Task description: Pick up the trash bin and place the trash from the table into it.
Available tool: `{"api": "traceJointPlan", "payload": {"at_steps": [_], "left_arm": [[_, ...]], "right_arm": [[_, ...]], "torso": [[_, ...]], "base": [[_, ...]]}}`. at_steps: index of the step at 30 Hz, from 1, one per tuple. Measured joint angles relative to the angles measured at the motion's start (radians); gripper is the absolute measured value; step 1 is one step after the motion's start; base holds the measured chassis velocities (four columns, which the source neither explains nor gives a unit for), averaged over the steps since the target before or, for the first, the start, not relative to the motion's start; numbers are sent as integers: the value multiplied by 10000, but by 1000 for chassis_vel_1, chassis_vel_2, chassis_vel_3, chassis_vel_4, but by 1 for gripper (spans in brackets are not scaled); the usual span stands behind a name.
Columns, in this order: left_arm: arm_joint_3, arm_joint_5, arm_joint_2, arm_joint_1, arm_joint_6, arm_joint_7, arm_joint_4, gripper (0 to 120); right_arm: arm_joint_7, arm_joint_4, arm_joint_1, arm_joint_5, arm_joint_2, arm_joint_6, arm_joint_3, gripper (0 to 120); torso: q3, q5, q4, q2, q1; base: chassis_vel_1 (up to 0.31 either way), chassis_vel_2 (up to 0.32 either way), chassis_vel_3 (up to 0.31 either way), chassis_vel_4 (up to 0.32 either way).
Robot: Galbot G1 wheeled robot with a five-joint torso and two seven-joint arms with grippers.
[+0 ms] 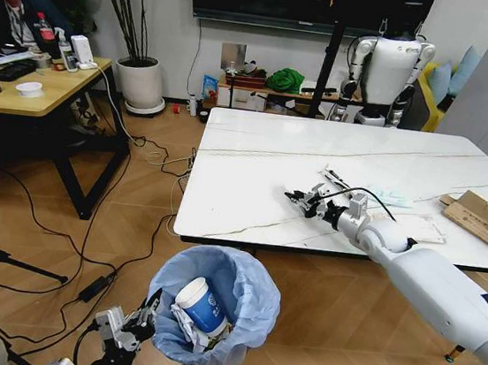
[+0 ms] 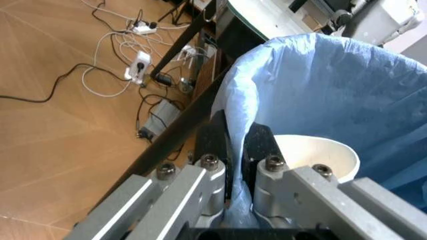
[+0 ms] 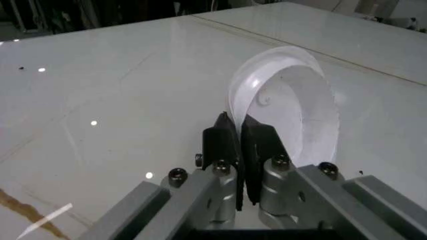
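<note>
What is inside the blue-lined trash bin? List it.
Inside the trash bin: a blue-and-white paper cup on crumpled white paper. Anything beneath them is covered.

The room is evenly and brightly lit from above. Small ceiling-light glints are mirrored in the glossy table (image 3: 120,75). Soft shadows are cast beneath it. Near gripper parts in both wrist views are fairly sharp.

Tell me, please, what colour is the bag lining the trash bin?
Light blue; the bag lining the trash bin shows best in the left wrist view.
</note>
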Motion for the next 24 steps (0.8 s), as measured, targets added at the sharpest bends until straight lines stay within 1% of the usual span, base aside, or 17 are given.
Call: {"api": "traceJointPlan", "payload": {"at_steps": [6,8,9,11,14,15,16,18,19,20,21,22,24], "left_arm": [[-13,-123,254,-22,4,-20,-73,0],[27,-144,309,-44,4,-26,-73,0],[99,-148,361,-60,4,-26,-56,0],[126,-148,376,-70,4,-26,-41,0],[240,-201,456,-180,5,-49,80,0],[258,-210,461,-211,10,-70,102,0],[258,-210,461,-211,10,-70,102,0],[238,-174,331,-187,16,-76,96,0],[199,-134,194,-139,17,-67,59,0],[199,-134,194,-139,17,-67,59,0],[157,-93,43,-107,17,-61,22,0],[127,-52,-134,-116,17,-56,-10,0],[125,-32,-216,-130,20,-53,-14,0]], "right_arm": [[20,707,-305,78,-267,163,281,0],[-10,1134,-481,92,-520,265,508,0],[-160,1670,-693,107,-843,397,725,0],[-244,1924,-776,122,-972,464,798,0],[-834,3836,-1381,251,-1887,1041,994,0],[-1017,4380,-1538,239,-2112,1204,951,0],[-1017,4380,-1538,239,-2112,1204,951,0],[-1333,5167,-1614,194,-2317,1449,571,0],[-1518,5509,-1563,173,-2317,1571,287,0],[-1518,5509,-1563,173,-2317,1571,287,0],[-1670,5763,-1499,141,-2289,1652,59,0],[-1903,6131,-1401,38,-2249,1768,-244,0],[-2039,6325,-1358,-54,-2241,1842,-390,0]], "torso": [[0,1,4,0,0],[0,0,5,0,0],[0,-2,-1,0,0],[0,0,-3,0,0],[-2,-1,0,0,-1],[-3,-4,-3,0,-1],[-3,-4,-3,0,-1],[-3,-8,-6,1,-4],[-3,0,-1,1,-4],[-3,0,-1,1,-4],[-2,6,5,0,-4],[-3,2,7,0,-3],[-3,-2,8,0,-3]], "base": [[0,0,0,0],[0,0,0,0],[0,0,0,0],[0,0,0,0],[0,0,0,0],[0,0,0,0],[0,0,0,0],[0,0,0,0],[0,0,0,0],[0,0,0,0],[0,0,0,0],[0,0,0,0],[0,0,0,0]]}}
